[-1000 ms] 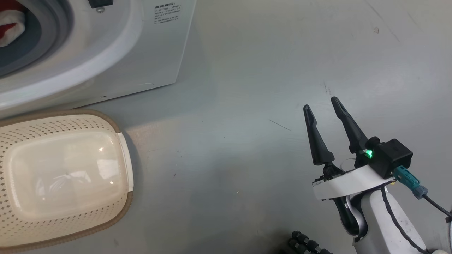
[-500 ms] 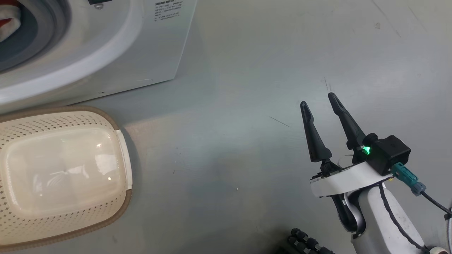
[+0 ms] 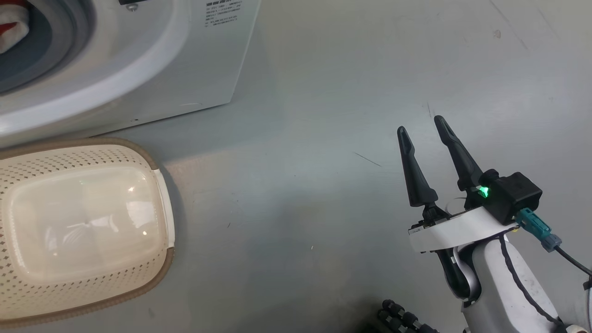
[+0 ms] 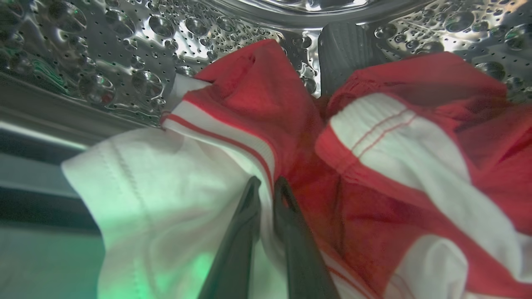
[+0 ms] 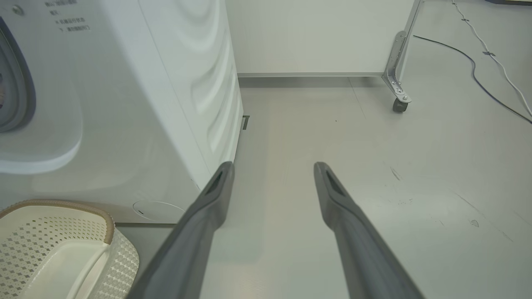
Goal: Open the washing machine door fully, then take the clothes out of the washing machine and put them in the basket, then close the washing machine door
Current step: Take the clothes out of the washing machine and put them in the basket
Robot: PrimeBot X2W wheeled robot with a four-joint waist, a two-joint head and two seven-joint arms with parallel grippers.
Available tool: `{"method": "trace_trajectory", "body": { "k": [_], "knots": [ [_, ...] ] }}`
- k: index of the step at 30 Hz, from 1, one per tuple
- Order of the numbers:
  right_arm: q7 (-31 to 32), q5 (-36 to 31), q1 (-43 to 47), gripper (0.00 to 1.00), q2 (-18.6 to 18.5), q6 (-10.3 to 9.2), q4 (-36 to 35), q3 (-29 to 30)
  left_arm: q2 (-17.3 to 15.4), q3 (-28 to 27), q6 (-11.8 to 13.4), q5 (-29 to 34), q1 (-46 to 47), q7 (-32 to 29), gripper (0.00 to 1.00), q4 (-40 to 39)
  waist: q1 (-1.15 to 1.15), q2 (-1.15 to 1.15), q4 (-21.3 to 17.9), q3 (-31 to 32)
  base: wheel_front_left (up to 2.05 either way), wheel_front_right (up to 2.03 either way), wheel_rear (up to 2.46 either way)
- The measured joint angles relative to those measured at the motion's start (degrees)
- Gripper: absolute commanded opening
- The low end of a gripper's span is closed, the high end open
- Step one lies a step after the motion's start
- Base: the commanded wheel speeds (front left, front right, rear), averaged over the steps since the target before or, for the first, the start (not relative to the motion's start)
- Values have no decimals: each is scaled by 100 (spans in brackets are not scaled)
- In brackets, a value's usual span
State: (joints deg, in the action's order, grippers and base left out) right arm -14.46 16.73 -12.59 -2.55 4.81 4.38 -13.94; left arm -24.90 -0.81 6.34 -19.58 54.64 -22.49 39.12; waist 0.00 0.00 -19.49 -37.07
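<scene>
Inside the steel drum [image 4: 104, 50] of the washing machine [image 3: 138, 69], my left gripper [image 4: 266, 182] is shut on the clothes [image 4: 257, 104], pinching white fabric beside a red-and-white striped hem. More red garments with white bands lie to the right. A bit of the clothes [image 3: 11, 27] shows in the drum opening at the top left of the head view. The cream basket [image 3: 159, 268] stands on the floor in front of the machine with nothing in it. My right gripper [image 3: 421, 127] hangs open over bare floor, well right of the basket. The washing machine door is out of view.
The white machine's side [image 5: 199, 104] stands left of my right gripper [image 5: 272, 168], with the basket [image 5: 62, 249] at the lower left. A castor on a metal leg [image 5: 400, 104] and a cable [image 5: 478, 70] lie further back on the grey floor.
The head camera has shifted slightly, so the machine and basket sit a little higher in view. My right gripper stays open in about the same place.
</scene>
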Motion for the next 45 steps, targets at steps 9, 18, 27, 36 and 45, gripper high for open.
{"method": "trace_trajectory", "body": {
  "k": [9, 18, 27, 36, 45],
  "knots": [
    [0, -19, -46, 100, 0, -38, 83, 31, 248, 31, -64, -33, -30, 611, 0, 157, 0, 0, 61, 184, 0, 0, 0],
    [0, -145, -42, 100, -1, -38, 182, 140, 554, 162, -350, -44, -336, 1301, 0, 287, 0, 0, 225, 513, 0, 0, 0],
    [0, -232, 30, 100, -24, -35, 356, 212, 840, 261, -593, -108, -881, 1936, 0, 506, 0, 0, 459, 965, 0, 0, 0],
    [0, -234, 316, 100, -101, -22, 528, 287, 1047, 307, -823, -160, -1534, 2572, 0, 647, 0, 0, 673, 1540, 0, 0, 0],
    [0, -234, 594, 100, -108, -18, 565, 365, 1172, 423, -1018, -204, -2007, 3155, 0, 535, 0, 0, 895, 2087, 0, 0, 0]
  ]
}}
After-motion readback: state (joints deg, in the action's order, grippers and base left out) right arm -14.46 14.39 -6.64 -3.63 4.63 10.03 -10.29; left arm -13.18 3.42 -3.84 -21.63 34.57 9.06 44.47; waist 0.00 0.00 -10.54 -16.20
